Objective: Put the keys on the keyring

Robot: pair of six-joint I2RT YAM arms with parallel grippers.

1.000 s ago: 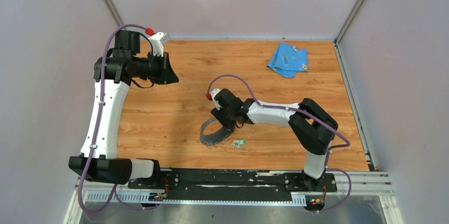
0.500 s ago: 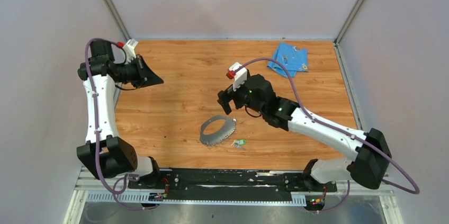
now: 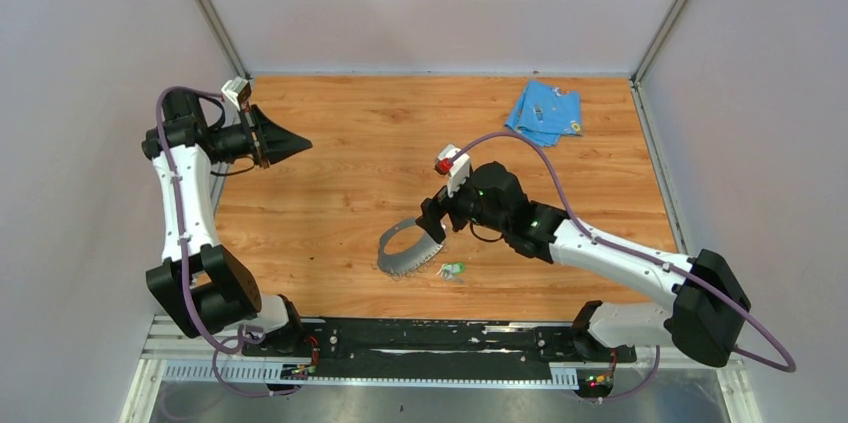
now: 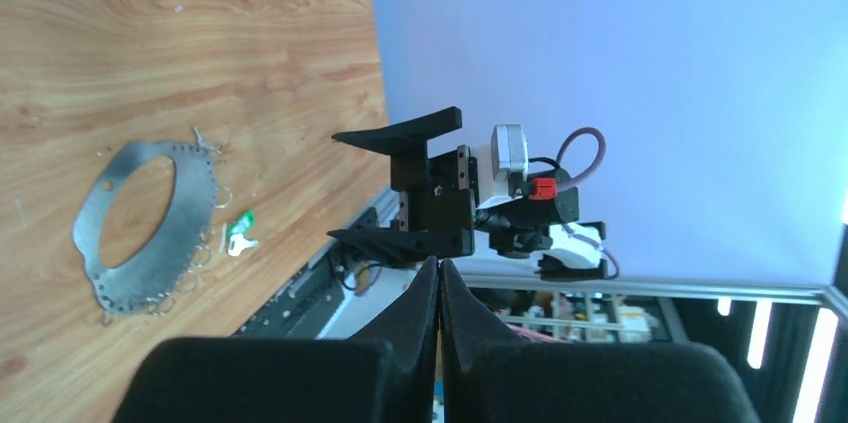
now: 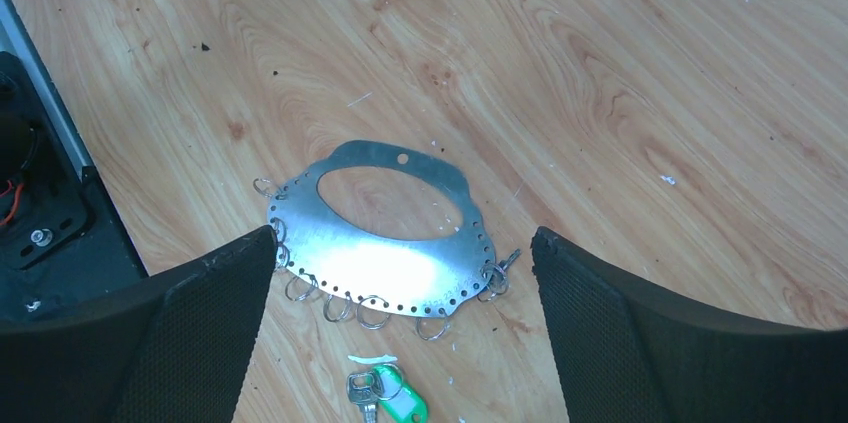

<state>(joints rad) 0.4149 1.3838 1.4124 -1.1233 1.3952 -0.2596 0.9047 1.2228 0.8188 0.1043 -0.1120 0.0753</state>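
Keyring lies flat on the wood table, near the front edge at centre, with small split rings along its near rim.

Green key lies on the table just in front of the keyring, apart from it and not threaded on. What may be a second key touches the green one. Its head colour is unclear.

Right gripper hovers well above the table by the keyring's far right side, jaws spread wide, nothing between them.

Left gripper is raised at the far left, pointing across the table, well apart from the keyring. Its fingers are pressed together and it is empty.

Blue cloth lies crumpled at the far right corner.
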